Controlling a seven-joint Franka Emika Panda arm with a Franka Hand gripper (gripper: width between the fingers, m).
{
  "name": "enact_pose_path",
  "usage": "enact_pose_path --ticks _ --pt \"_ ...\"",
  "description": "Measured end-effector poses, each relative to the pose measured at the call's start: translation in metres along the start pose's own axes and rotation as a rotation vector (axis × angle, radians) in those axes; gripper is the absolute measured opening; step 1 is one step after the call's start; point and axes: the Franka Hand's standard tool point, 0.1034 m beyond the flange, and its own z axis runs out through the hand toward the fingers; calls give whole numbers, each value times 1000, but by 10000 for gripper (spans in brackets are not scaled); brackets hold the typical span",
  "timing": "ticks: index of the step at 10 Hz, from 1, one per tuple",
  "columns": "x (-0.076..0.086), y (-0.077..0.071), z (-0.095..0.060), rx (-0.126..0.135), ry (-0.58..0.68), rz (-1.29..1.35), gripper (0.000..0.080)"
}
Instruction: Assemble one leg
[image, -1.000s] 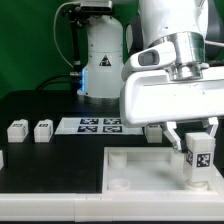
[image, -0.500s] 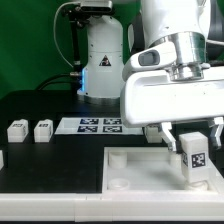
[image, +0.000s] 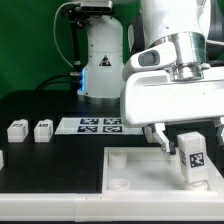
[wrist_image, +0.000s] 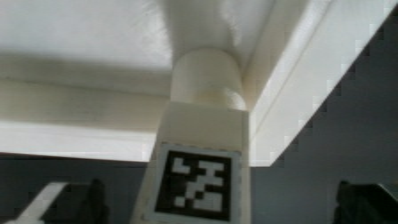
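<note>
The leg (image: 192, 156), a small white block with a black-and-white tag, stands leaning to the left in the corner socket of the white tabletop (image: 140, 166) at the exterior view's right. My gripper (image: 189, 138) is open just above it. One finger is on each side of the leg and neither touches it. In the wrist view the leg (wrist_image: 199, 150) rises from the tabletop (wrist_image: 89, 60) with its tag facing the camera. The dark fingertips (wrist_image: 64, 204) stand well apart from it on both sides.
Two more white legs (image: 17, 129) (image: 42, 130) lie on the black table at the exterior view's left. The marker board (image: 98, 125) lies behind the tabletop. Another white piece (image: 152, 130) sits beside the gripper. The arm's base (image: 100, 60) stands at the back.
The gripper's fingers have spread apart and let go of the leg. The leg has tipped a little to the left in the tabletop's corner.
</note>
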Motion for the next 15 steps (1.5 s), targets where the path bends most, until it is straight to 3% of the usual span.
enact_pose_path --ticks 4,7,9,11,12,15 --pt "4 0 -4 3 -28 -1 649" --pt "28 -2 -12 18 -113 -1 649" --pt "22 1 -10 35 -314 3 649" --pt "27 5 -9 49 -467 11 649" --pt "18 6 -8 60 -571 14 649" --pt "14 7 -1 61 -603 27 649"
